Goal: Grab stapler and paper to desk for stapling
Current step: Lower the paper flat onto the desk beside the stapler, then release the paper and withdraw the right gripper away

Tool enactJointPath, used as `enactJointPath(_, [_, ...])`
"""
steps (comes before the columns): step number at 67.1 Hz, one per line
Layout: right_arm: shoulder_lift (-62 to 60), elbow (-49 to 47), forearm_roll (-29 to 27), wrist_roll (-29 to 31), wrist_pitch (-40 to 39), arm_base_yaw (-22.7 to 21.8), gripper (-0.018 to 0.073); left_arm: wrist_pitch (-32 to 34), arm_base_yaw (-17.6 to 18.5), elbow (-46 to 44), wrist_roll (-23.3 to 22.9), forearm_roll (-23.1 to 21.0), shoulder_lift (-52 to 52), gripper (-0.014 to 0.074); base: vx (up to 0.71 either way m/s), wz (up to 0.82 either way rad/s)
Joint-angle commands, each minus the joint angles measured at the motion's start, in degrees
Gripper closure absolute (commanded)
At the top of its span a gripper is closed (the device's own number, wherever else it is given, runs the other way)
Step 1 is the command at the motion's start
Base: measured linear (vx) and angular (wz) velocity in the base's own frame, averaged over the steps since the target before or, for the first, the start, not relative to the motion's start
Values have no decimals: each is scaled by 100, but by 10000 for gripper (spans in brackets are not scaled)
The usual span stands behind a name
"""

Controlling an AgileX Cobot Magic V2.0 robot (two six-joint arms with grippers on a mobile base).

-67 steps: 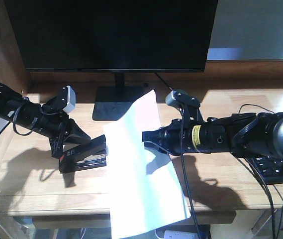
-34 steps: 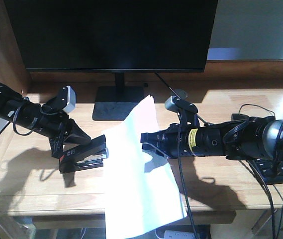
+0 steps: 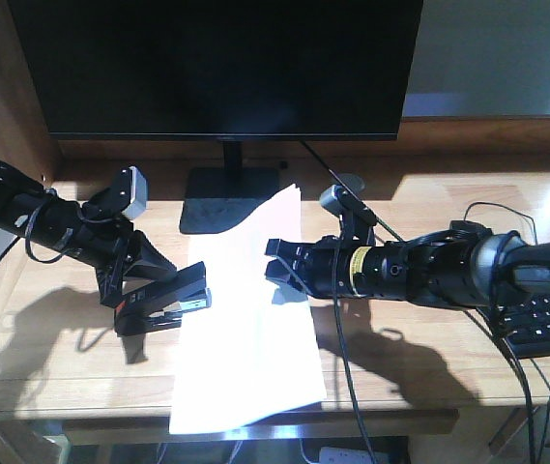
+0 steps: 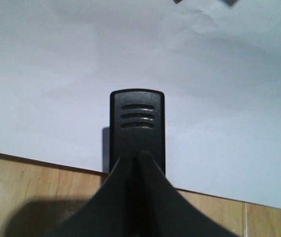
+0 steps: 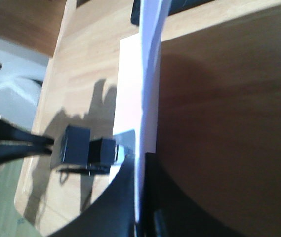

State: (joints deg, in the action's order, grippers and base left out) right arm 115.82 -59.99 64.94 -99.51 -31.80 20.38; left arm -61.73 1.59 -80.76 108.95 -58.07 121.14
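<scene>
On the desk [image 3: 62, 358], in the front-facing view, both task objects were found already delivered. The stapler [image 3: 163, 302] was seen left of centre, tilted with its nose raised. It was clamped in the left gripper [image 3: 144, 274], whose fingers were closed about its body. The paper [image 3: 250, 358] was observed lying mostly flat at centre, its near edge overhanging the front of the desk and its far end lifted. Its right edge was pinched in the right gripper [image 3: 279, 263], with no visible gap between the fingers. The stapler's nose was noted touching or just overlapping the paper's left edge. A monitor [image 3: 226, 58] at the top and a keyboard [image 3: 545, 324] at the lower right were recorded.

In the left wrist view, the stapler [image 4: 137, 128] was seen from behind at centre, gripped at the bottom of the frame by the narrowly closed left gripper [image 4: 136, 170]. Its nose was projected over the paper [image 4: 204, 74], which filled the upper frame above the bare desk [image 4: 31, 182]. Whether the sheet had been entered into the throat could not be told.

In the right wrist view, the paper [image 5: 147, 74] was seen edge-on, rising from the closed fingers of the right gripper [image 5: 141, 192] at the bottom. The stapler [image 5: 88, 150] was seen at lower left, just beside the sheet.

Fetching was judged complete. Seating the paper's edge in the stapler and pressing it down were judged outstanding.
</scene>
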Motion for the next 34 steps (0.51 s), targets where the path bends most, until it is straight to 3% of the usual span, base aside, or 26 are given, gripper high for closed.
enactJointPath(1, [-133, -297, -272, 139, -316, -31, 561, -193, 17, -132, -51, -322, -305, 603, 0, 0])
enactJointPath(22, [254, -724, -237, 139, -475, -31, 557, -193, 17, -132, -51, -322, -305, 603, 0, 0])
enactJointPath(34, [384, -785, -315, 139, -515, -31, 508, -193, 17, -132, -51, -322, -305, 603, 0, 0])
